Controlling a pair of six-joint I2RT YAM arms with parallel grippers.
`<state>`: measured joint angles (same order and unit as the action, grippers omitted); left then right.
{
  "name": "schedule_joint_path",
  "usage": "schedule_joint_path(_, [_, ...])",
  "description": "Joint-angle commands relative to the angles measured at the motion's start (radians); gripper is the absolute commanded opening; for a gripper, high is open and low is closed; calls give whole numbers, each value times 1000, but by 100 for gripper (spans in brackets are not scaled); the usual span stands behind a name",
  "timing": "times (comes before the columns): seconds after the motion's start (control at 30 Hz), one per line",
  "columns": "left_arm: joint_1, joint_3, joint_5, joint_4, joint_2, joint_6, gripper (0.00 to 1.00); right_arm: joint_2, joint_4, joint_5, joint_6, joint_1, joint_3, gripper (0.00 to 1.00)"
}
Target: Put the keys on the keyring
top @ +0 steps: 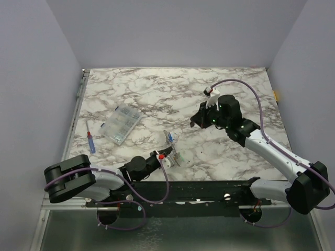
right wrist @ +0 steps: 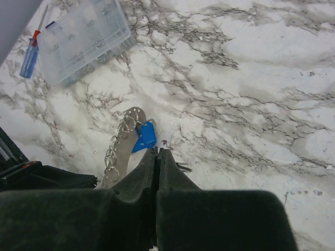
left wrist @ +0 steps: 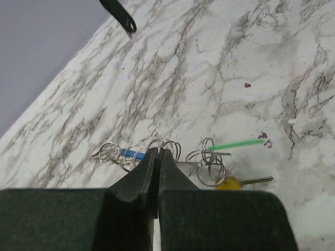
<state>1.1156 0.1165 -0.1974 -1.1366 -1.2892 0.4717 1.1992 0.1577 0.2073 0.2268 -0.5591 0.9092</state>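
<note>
L fingers (left wrist: 146,172) & R fingers (right wrist: 170,175) pinched shut; keys (left wrist: 131,153) held above desk (left wrist: 235,63), lower centre, in L tips.

The right fingers (right wrist: 146,175) are pressed together over the marble surface (right wrist: 251,78). Just past them the pale keyring (right wrist: 121,144) with a blue key (right wrist: 145,137) hangs from the left fingers. Farther off sits a clear box (right wrist: 84,39).

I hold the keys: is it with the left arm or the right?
Left. The left fingers, shut, hold the keys, low over the marble table. The right fingers, also shut, hang farther back, clearly apart from them.
</note>
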Motion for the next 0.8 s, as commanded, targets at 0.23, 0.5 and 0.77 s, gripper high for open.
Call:
schedule_joint_path(0.23, [46, -112, -197, -47, 79, -292, 0, 58, -113, 185, 62, 3, -34, 1])
schedule_joint_path(0.5, [45, -141, -232, -55, 106, -384, 0, 91, -289, 560, 112, 4, -116, 1])
schedule_joint_path(0.77, [45, -144, -246, -105, 72, -398, 0, 180, -282, 728, 28, 4, -105, 1])
